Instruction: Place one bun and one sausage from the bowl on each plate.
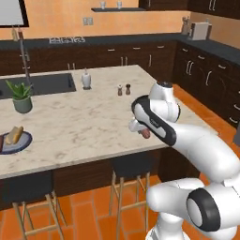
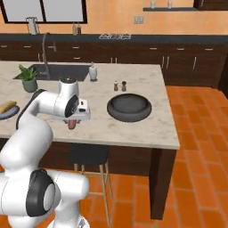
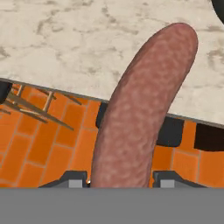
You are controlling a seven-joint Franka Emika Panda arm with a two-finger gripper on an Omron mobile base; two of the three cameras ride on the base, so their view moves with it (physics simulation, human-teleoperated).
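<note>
Long mottled reddish-brown sausage (image 3: 140, 109), gripped by pincer (image 3: 120, 180), seemingly above counter edge (image 3: 52, 83)

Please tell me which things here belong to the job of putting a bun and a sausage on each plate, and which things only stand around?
Belong to the job:
sausage, held in the gripper
bowl
blue plate with a bun on it

Only standing around:
potted plant
white bottle
salt and pepper shakers
sink
stools
</note>
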